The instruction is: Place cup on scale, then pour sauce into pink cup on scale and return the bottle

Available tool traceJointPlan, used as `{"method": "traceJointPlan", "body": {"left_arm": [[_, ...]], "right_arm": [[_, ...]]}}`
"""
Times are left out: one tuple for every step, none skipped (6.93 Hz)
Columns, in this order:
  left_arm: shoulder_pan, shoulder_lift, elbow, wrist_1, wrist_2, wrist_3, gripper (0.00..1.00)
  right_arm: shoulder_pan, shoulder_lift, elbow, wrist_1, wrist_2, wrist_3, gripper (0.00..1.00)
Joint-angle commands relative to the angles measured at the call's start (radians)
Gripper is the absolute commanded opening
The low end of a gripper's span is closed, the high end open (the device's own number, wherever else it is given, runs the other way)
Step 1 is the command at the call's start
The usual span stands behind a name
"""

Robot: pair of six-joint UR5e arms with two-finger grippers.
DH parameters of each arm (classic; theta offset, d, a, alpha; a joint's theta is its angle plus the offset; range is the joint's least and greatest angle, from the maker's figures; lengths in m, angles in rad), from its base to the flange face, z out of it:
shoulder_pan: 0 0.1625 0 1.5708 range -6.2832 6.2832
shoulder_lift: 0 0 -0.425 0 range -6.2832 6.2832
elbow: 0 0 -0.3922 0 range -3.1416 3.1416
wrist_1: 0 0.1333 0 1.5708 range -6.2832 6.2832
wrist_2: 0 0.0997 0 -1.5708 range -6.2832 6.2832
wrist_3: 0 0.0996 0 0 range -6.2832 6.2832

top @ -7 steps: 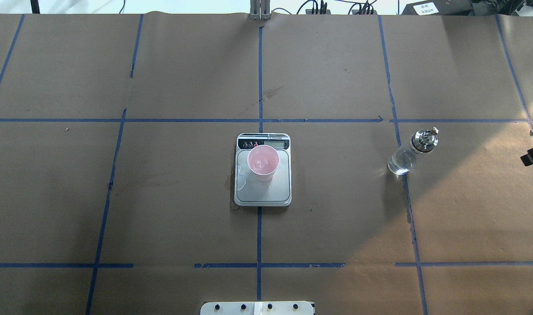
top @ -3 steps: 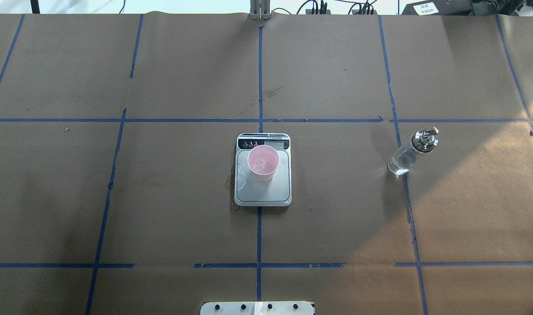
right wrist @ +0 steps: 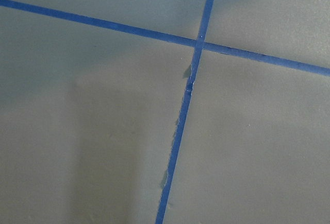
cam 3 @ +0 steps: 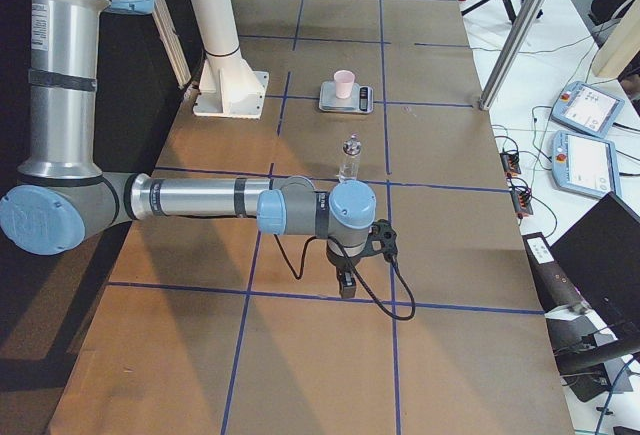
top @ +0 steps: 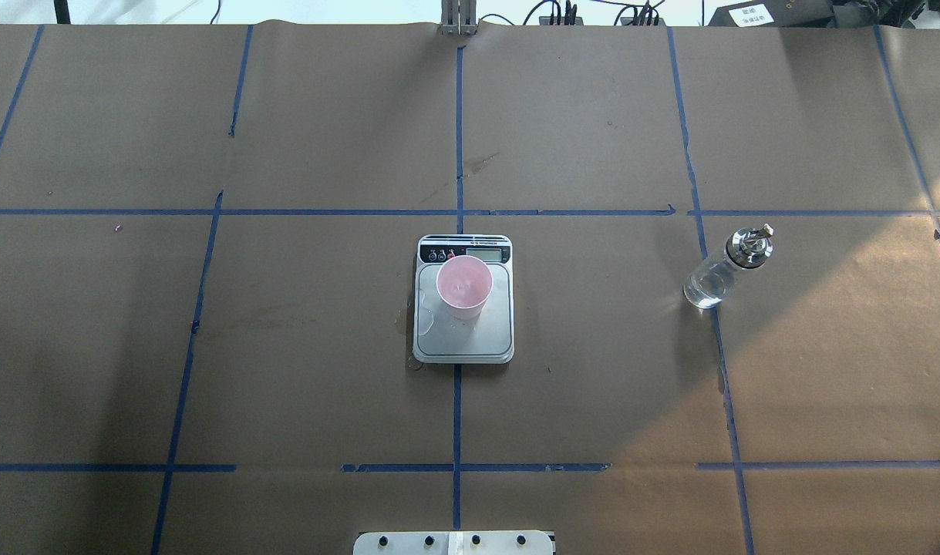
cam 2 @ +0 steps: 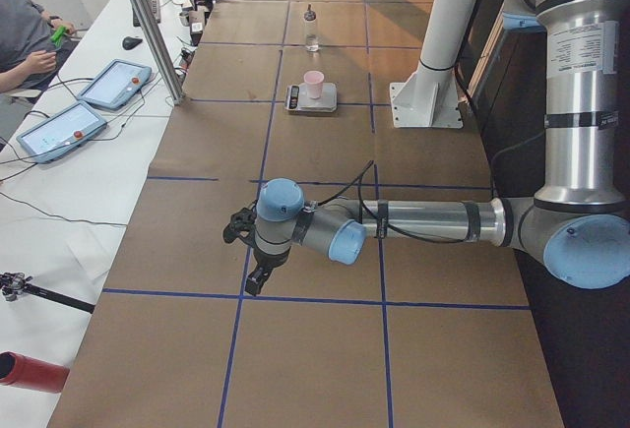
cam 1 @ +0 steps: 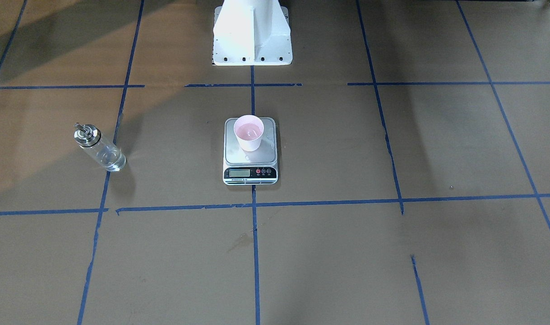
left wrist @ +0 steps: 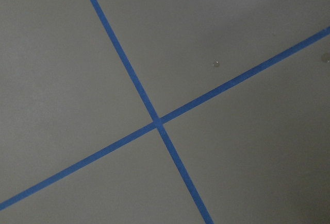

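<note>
Cup (top: 463, 287) stands on scale (top: 470, 339) mid-table, apparently holding liquid. Bottle (top: 722, 270) stands upright toward the table's right end. Task judged finished. Left gripper (cam 2: 253, 283) and right gripper (cam 3: 345, 287) hang well apart from both (jaw opening cannot be told). Next: none needed.

This is a robotics lab. The tabletop (top: 593, 385) is papered brown and gridded with blue tape (top: 457, 416), and a white mounting column (cam 1: 252, 31) is bolted to it. Jointed grey-and-blue industrial arms (cam 2: 423, 221) carry the left end effector (cam 2: 256, 278) and the right end effector (cam 3: 345, 280). Beyond the left end effector, away from the robot, touchscreen pendants (cam 2: 116, 82) lie cabled on a white bench (cam 2: 59, 202) where a person (cam 2: 25, 30) sits beside an aluminium post (cam 2: 148, 25).
</note>
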Motion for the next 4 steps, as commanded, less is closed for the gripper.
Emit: {"method": "traceJointPlan", "body": {"left_arm": [[-0.057,-0.012,-0.008,0.179,-0.003,0.112,1.00],[-0.078,-0.044,-0.035,0.284,-0.005,0.116,1.00],[-0.078,-0.044,-0.031,0.301,-0.005,0.116,1.00],[-0.078,-0.046,-0.036,0.328,-0.005,0.116,1.00]], "right_arm": [[0.034,0.003,-0.045,0.001,0.053,0.006,1.00],[0.042,0.005,-0.051,0.001,0.056,0.011,1.00],[0.050,0.003,-0.051,0.000,0.083,0.041,1.00],[0.051,-0.004,-0.051,0.000,0.088,0.048,1.00]]}}
